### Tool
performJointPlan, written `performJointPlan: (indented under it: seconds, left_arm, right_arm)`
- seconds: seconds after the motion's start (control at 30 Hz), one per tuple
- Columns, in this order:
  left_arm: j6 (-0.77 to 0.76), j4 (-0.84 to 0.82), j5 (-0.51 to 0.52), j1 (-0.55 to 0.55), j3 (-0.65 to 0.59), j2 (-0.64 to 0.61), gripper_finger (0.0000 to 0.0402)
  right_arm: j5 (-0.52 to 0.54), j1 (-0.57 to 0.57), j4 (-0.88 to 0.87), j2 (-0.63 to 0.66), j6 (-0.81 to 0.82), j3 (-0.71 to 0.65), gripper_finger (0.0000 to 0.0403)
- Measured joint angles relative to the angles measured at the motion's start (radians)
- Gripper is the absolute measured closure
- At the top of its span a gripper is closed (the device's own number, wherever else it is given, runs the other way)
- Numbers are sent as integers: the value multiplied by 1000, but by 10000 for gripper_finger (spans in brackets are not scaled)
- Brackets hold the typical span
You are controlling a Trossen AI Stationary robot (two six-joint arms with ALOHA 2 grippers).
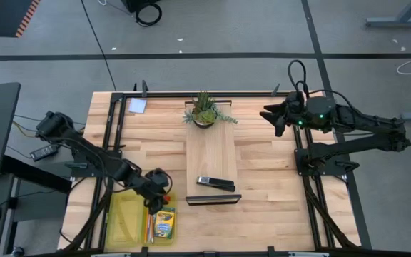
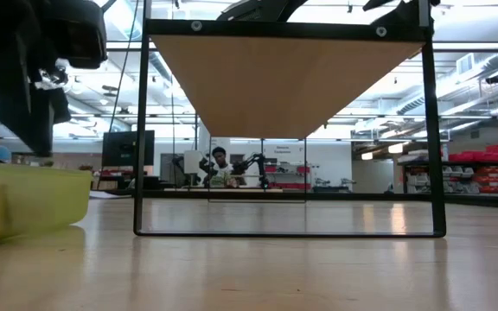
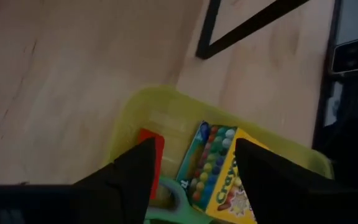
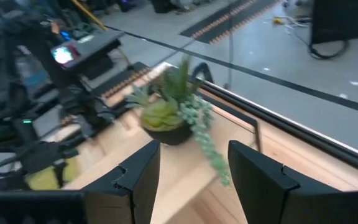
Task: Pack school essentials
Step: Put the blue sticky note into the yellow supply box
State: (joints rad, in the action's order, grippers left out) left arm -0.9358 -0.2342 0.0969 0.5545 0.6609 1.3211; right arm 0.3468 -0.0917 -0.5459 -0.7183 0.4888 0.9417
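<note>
A yellow see-through case (image 1: pixel 127 221) lies at the table's near left. In it are a yellow-green crayon box (image 3: pixel 219 165), a small red piece (image 3: pixel 156 144) beside it, a green scissors handle (image 3: pixel 169 199) and an orange pen (image 1: pixel 149 227). My left gripper (image 3: pixel 194 146) hangs open just above the case's far right corner, with the crayon box showing in the gap between its fingers. It holds nothing. A pale note pad (image 1: pixel 138 106) lies at the far left. My right gripper (image 1: pixel 271 114) waits open, raised at the far right and pointing at a potted plant (image 4: pixel 166 112).
A wooden board (image 1: pixel 211 153) runs down the table's middle, with the plant (image 1: pixel 205 111) at its far end. A black bar-shaped thing (image 1: pixel 215 184) lies near its near end, and a black frame (image 1: pixel 212 200) stands just beyond that end. Black rails run along both table sides.
</note>
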Motion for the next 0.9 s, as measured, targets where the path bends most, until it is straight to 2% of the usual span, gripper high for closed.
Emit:
performJointPlan:
  seconds: [0.1,0.27,0.5,0.67,0.9]
  left_arm:
    - [12,-8,30,-1,0,-38,199]
    - [34,-125,138,-18,0,-153,240]
    - [114,-264,238,-89,0,-318,284]
    - [172,-344,224,-190,0,-417,315]
    - [320,-347,225,-320,0,-576,362]
  right_arm:
    - [-35,0,23,12,-29,0,210]
    - [-58,0,24,41,-77,0,227]
    - [-87,0,24,124,-125,-6,260]
    - [-87,2,26,209,-103,-63,291]
    - [-91,5,31,319,-75,-154,320]
